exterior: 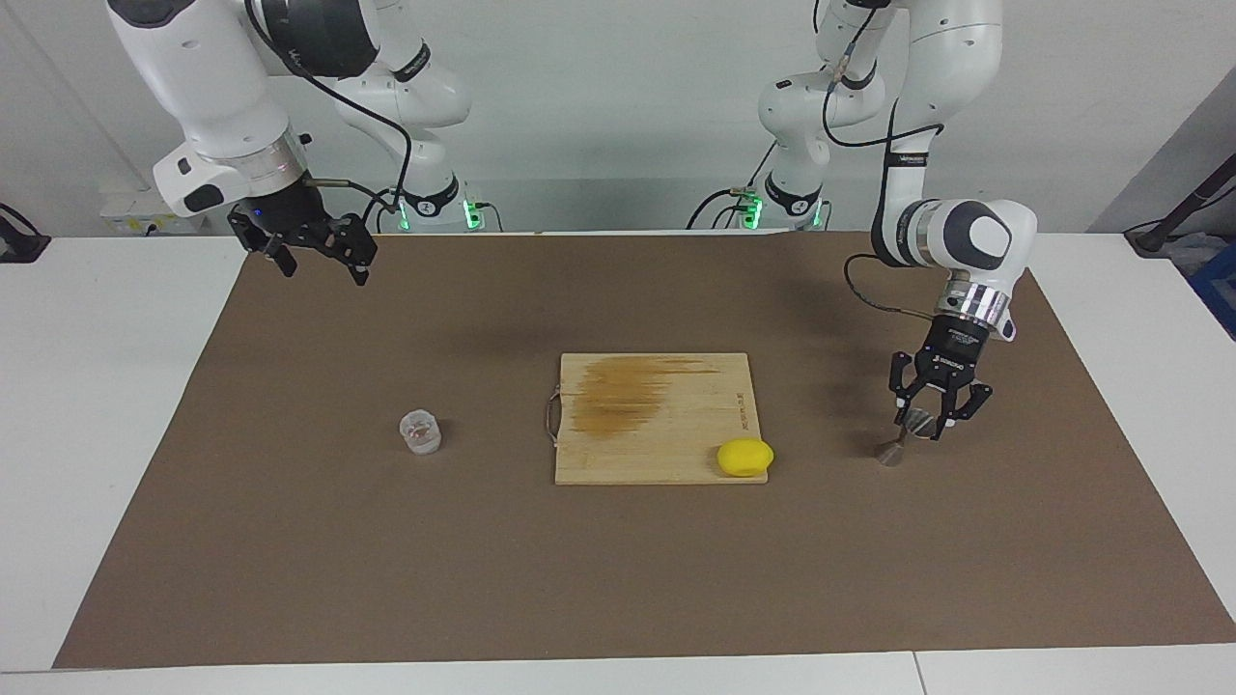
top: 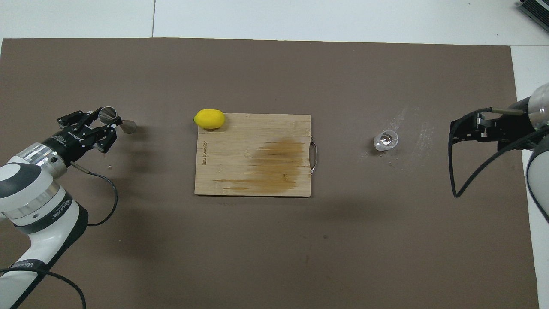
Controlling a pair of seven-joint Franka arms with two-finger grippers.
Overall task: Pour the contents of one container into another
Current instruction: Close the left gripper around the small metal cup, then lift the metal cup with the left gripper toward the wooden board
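I see a white table [exterior: 106, 405] with a large brown mat [exterior: 618, 579] spread over most of it, leaving white margins along the frame edges. On the mat, at the centre of the facing view, lies a wooden cutting board [exterior: 657, 417] with a darker stain in its upper part and a metal handle on its left edge. A lemon [exterior: 744, 458] sits at the board's lower right corner. Left of centre, I see the clear cup [exterior: 420, 431] standing upright on the mat. At the right of the frame, the metal jigger [exterior: 903, 437] stands tilted, its lower end on the mat. In the overhead view I see pale scuffs [top: 411, 128] on the mat by the cup.
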